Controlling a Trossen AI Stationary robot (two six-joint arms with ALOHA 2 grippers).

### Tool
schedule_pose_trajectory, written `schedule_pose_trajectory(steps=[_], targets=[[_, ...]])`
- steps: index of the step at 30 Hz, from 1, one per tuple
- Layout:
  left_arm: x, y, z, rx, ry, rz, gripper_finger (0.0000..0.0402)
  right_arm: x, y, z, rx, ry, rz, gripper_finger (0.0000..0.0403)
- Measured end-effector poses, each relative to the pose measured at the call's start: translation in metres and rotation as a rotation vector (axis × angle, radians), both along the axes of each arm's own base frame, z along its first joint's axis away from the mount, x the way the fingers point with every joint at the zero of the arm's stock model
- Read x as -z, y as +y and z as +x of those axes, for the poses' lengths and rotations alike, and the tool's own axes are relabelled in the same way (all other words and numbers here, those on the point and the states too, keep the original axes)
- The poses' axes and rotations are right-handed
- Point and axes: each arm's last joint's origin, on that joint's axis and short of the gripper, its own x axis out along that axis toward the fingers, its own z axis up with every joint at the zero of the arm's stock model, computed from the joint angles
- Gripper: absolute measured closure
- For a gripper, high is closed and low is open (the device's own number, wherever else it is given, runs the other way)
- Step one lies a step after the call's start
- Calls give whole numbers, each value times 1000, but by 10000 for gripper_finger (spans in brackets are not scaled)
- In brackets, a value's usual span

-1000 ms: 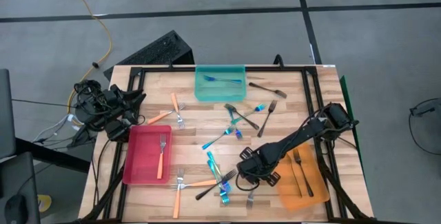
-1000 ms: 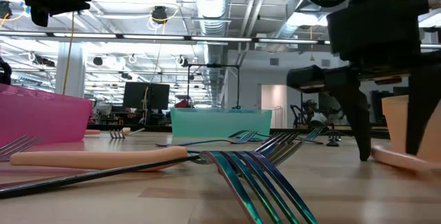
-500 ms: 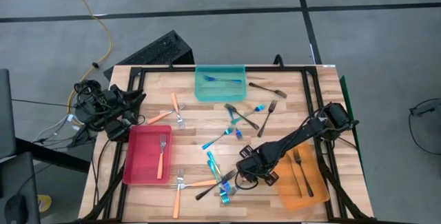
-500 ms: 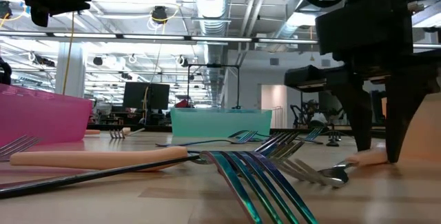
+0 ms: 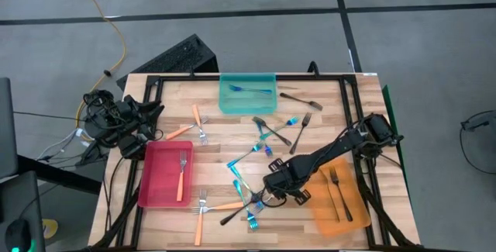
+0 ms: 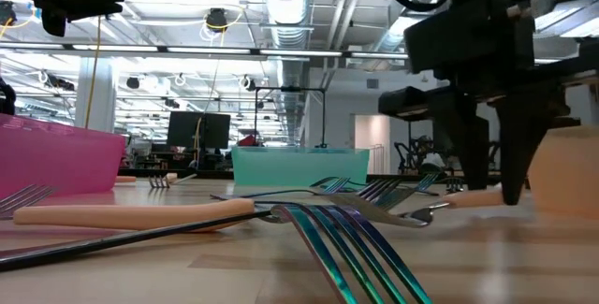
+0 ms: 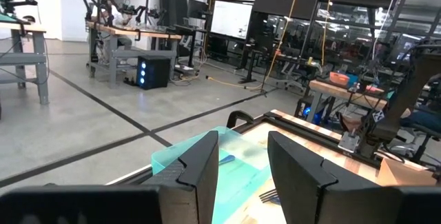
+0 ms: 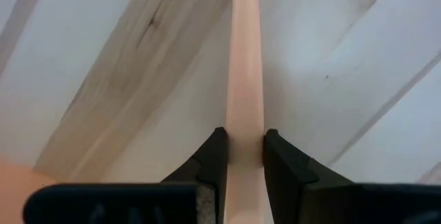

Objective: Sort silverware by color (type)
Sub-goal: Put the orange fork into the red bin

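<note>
The right gripper (image 8: 240, 156), its jaws newly narrowed, is now pinching an orange-handled fork (image 8: 245, 79) and lifting it just off the tabletop (image 5: 217, 139), near the orange tray (image 5: 349, 219); sorting is advancing. The left gripper (image 7: 242, 165) is waiting, jaws spread.

Three trays (image 5: 164, 176), about twenty forks (image 5: 266, 129)

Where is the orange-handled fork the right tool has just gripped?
The orange-handled fork is pinched in the right tool, lifted just off the wood in the low view, right of the fork pile and left of the orange tray.
</note>
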Motion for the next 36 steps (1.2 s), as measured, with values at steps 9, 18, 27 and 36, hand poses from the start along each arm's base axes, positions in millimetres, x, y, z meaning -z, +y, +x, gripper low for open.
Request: schedule_pose_trajectory(steps=[9,18,27,36], targets=[[0,0,0,1,0,0,289,-9,-8,1,1,-14,4,311],[0,0,0,1,1,1,289,-37,-19,1,21,-113,33,312],[0,0,0,1,1,2,289,-67,-42,17,54,-376,34,312],[0,0,0,2,3,4,289,-80,-62,49,-30,-698,16,312]])
